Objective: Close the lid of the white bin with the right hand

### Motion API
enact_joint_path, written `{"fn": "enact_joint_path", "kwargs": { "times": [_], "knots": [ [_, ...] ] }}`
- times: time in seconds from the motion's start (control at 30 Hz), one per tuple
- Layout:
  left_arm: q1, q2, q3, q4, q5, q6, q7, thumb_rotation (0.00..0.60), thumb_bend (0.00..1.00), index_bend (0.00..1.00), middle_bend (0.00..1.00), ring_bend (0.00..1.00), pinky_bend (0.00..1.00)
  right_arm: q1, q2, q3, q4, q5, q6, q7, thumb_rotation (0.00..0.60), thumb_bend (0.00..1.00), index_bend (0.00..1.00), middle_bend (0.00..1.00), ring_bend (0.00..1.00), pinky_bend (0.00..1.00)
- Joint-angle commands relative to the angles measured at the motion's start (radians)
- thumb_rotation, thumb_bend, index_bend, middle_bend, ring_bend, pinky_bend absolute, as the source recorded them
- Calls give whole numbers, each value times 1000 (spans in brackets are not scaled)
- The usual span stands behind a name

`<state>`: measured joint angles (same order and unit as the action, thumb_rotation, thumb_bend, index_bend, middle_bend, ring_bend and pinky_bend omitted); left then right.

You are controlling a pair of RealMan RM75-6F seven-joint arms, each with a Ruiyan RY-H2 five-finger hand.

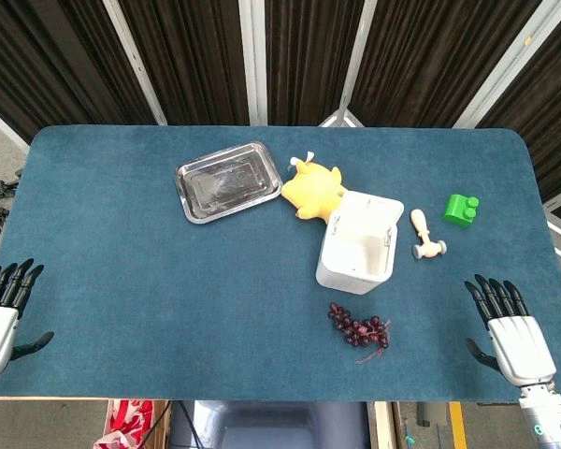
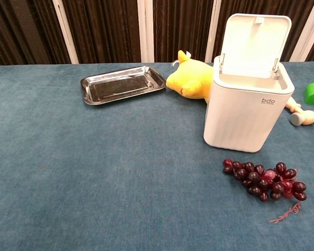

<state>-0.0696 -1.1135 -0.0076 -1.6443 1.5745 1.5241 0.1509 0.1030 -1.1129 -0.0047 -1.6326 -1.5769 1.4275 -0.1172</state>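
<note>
While both hands (image 1: 2, 313) (image 1: 512, 327) rest with fingers (image 1: 494, 295) spread, holding nothing, the white bin (image 2: 246, 112) stands lid (image 2: 255, 44) upright.

Both hands rest low at the near edge of the head view, well apart at opposite corners. The left hand (image 1: 2, 309) lies palm down, dark fingers together pointing away, thumb out to the side. The right hand (image 1: 510, 327) mirrors it, fingers slightly fanned. Both hold nothing. Neither shows in the chest view.
</note>
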Motion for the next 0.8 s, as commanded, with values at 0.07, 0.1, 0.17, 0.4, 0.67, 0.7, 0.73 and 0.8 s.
{"fn": "enact_joint_path", "kwargs": {
  "times": [0.07, 0.1, 0.17, 0.4, 0.67, 0.7, 0.73, 0.8],
  "knots": [
    [0, 0, 0, -1, 0, 0, 0, 600, 0, 0, 0, 0, 0, 0, 1, 0, -1, -1, 1, 2, 600, 308, 0, 0, 0, 0],
    [0, 0, 0, -1, 0, 0, 0, 600, 0, 0, 0, 0, 0, 0, 1, 0, -1, -2, 1, 2, 600, 308, 0, 0, 0, 0],
    [1, 1, 0, -3, 2, 3, 0, 600, 0, 0, 0, 0, 0, 0, 1, -1, -2, -5, 2, 1, 600, 309, 0, 0, 0, 0],
    [6, 1, 1, -1, 4, 10, -4, 600, 0, 0, 0, 0, 0, 0, 5, 0, -29, 3, -4, 13, 600, 308, 0, 0, 0, 0],
    [5, 1, -1, 0, -2, 8, -6, 600, 0, 0, 0, 0, 0, 38, 49, 48, -123, 50, -39, 24, 600, 308, 0, 0, 0, 0],
    [5, 1, -1, -1, -2, 8, -5, 600, 0, 0, 0, 0, 0, 44, 56, 59, -132, 59, -41, 26, 600, 308, 0, 0, 0, 1],
    [5, 1, -1, -2, -2, 8, -6, 600, 0, 0, 0, 0, 0, 53, 65, 75, -145, 74, -47, 28, 600, 308, 0, 0, 3, 21],
    [5, 1, 0, -3, -1, 7, -5, 600, 0, 0, 0, 0, 0, 76, 87, 115, -171, 110, -56, 35, 600, 308, 0, 39, 57, 105]
  ]
}}
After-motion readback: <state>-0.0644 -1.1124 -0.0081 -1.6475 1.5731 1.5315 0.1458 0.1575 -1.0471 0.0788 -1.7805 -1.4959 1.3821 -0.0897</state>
